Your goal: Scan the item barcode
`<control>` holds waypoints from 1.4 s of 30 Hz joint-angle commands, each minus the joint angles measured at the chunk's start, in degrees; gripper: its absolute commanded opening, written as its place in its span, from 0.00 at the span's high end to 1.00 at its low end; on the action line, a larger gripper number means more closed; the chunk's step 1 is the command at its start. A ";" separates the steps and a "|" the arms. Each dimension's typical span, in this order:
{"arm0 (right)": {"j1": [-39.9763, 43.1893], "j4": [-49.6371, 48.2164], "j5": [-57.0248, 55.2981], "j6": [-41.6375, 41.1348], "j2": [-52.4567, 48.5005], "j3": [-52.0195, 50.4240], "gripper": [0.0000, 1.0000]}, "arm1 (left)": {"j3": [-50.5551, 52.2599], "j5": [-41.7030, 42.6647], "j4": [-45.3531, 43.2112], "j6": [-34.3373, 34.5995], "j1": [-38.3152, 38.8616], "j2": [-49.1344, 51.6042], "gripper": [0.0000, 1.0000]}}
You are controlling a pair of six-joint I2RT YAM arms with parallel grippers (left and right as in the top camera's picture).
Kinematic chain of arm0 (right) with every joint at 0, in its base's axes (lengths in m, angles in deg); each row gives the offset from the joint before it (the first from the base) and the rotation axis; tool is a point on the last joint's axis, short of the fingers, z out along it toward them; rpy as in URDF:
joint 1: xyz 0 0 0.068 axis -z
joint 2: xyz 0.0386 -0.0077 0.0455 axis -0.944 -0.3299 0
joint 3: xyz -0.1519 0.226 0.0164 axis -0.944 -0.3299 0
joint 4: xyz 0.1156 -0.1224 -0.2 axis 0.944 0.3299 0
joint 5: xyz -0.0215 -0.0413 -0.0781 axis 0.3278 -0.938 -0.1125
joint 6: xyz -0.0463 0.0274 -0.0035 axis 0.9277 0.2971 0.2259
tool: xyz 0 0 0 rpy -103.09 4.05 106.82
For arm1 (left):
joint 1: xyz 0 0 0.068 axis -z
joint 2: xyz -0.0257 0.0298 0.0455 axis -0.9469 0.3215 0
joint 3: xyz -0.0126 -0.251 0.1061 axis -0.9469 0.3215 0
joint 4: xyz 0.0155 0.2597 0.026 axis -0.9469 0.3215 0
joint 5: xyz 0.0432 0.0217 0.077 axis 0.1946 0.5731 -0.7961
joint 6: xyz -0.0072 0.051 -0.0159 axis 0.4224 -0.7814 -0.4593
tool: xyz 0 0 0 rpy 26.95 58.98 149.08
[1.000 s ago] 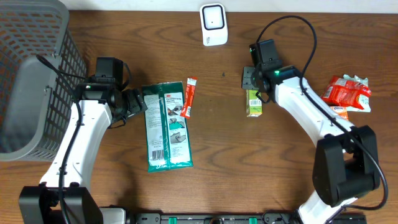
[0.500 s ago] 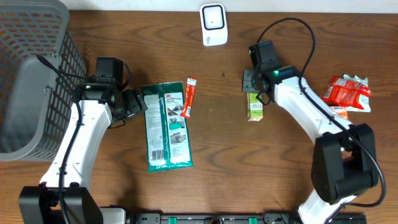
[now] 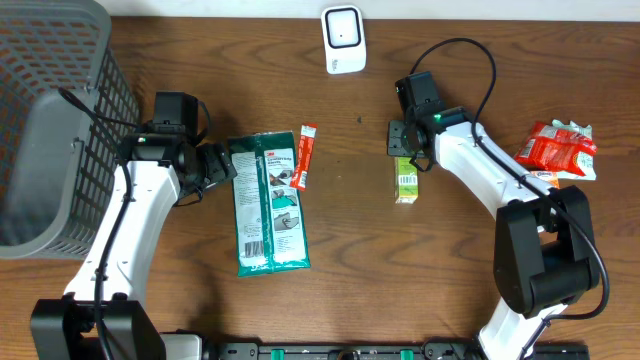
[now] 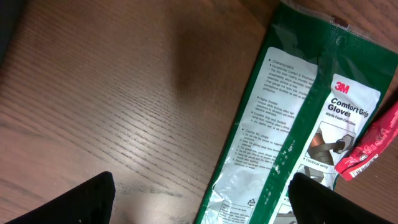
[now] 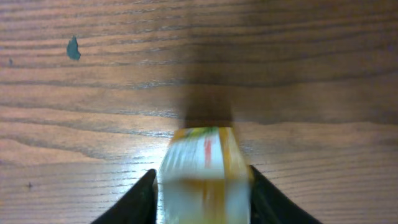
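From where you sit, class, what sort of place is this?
Probably a mock shop checkout: a white scanner-like device, packaged goods such as a 3M gloves pack, and a plastic basket.

We see a dark green glove pack (image 3: 268,210) with a white panel, a red sachet (image 3: 304,157), a yellow-green box (image 3: 406,181) — all on a brown wood-grain table (image 3: 400,285).

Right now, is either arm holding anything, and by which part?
Left gripper: open, nothing held. Right gripper: fingers flank the small box on opposite sides; too blurred to tell if they grip it.
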 commanded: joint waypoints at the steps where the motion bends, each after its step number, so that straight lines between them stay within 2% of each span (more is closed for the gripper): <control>1: -0.24 0.11 0.13 0.13 0.42 0.04 0.53 | -0.46 -0.76 0.17 -0.52 -0.13 -0.04 0.10; 18: -0.07 -0.87 -0.35 0.13 -1.49 -0.04 0.57 | -0.46 -0.76 0.17 -0.52 -0.13 -0.04 0.10; 24: 0.55 -1.22 -0.28 0.13 -1.55 0.13 0.71 | -0.46 -0.76 0.17 -0.52 -0.13 -0.04 0.10; 42: 1.49 0.42 0.09 0.17 10.43 0.31 0.78 | -0.46 -0.76 0.17 -0.52 -0.13 -0.04 0.10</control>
